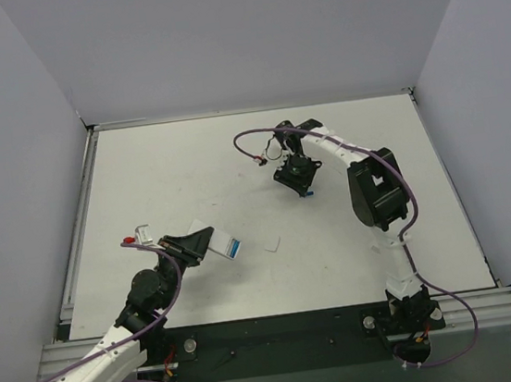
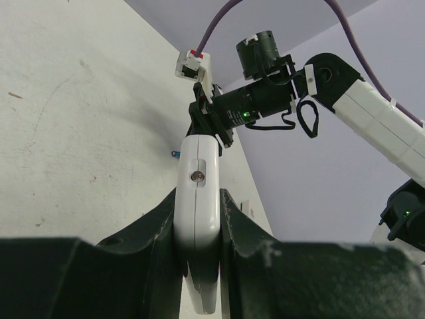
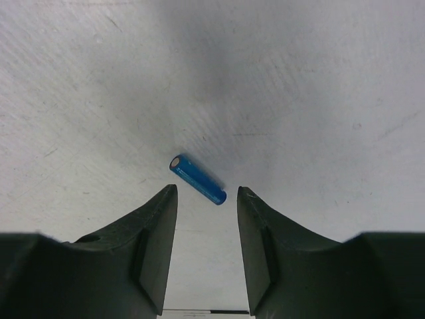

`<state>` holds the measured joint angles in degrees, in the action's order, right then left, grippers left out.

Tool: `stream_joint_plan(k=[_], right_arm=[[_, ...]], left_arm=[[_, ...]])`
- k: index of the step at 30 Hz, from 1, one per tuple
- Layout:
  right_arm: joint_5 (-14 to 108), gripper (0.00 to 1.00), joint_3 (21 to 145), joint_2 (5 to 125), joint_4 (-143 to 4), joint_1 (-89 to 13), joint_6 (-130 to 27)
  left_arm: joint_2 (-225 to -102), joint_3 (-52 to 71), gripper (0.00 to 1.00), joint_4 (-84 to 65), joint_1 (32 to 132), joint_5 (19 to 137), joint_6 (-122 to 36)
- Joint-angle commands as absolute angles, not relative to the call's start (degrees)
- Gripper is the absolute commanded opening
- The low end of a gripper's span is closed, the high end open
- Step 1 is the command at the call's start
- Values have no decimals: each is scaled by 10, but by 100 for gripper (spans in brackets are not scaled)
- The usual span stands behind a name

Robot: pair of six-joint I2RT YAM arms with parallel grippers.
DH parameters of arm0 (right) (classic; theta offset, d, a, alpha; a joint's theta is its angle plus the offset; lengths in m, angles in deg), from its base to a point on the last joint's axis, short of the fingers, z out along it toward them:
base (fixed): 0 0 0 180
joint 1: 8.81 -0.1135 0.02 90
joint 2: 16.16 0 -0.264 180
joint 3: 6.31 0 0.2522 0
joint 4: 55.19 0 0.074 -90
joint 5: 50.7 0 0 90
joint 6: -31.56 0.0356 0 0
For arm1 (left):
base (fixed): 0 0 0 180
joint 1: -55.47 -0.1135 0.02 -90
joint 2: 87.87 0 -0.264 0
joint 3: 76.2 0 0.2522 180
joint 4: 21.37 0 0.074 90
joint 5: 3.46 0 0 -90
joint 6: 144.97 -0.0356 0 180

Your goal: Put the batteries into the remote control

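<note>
Holding the slim white bar-shaped plastic remote control (image 2: 197, 159) tight, the left pincer (image 2: 198, 199) is clenched on its two long sides. It holds the remote at the front left part of the flat white surface (image 1: 187, 162). The remote hangs well above the surface.

The right pincer (image 3: 206, 191) is well apart from it, out toward the back of the surface. It is released and grasps nothing. A small bright blue tube-shaped battery (image 3: 198, 179) lies flat and a bit slanted on the surface, just in front of the tips. One end of it sits close to the gap between them.

I think the job is not far along. This battery is not picked up yet. In the top view, a blue patch (image 1: 234, 247) shows at the far end of the remote. It may be a battery already in its slot, but it is too small to tell. A small white flat piece (image 1: 273, 242) lies just beside that end. It may be the lid, but I cannot be sure. What looks left to do is to grab the battery, carry it over to the remote and push it in the right way round.

No words can be read anywhere. The battery has a blue skin and a pale end, and any print on it is too small to see. The remote's white side shows only a little round metal dot (image 2: 197, 176) and no name. The red and white plug (image 2: 192, 63) on the other arm shows no letters.
</note>
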<state>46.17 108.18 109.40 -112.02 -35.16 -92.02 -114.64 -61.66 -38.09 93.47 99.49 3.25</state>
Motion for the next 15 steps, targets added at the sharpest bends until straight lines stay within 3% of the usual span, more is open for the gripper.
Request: stream_joint_plan(k=[1, 4, 8, 12, 15], right_arm=[[470, 36, 1108, 1117, -1157, -358, -940], [480, 35, 1113, 1129, -1159, -362, -942], [482, 24, 1121, 1145, -1162, -366, -941], [484, 20, 1120, 1149, -1166, -365, -939], [485, 9, 1117, 1141, -1167, -364, -931]], left_arm=[[-1145, -616, 0, -407, 929, 985, 32], [-1149, -613, 0, -407, 928, 985, 32], [-1154, -611, 0, -407, 928, 982, 34], [-1155, -610, 0, -407, 927, 983, 37], [-1156, -610, 0, -407, 927, 982, 39]])
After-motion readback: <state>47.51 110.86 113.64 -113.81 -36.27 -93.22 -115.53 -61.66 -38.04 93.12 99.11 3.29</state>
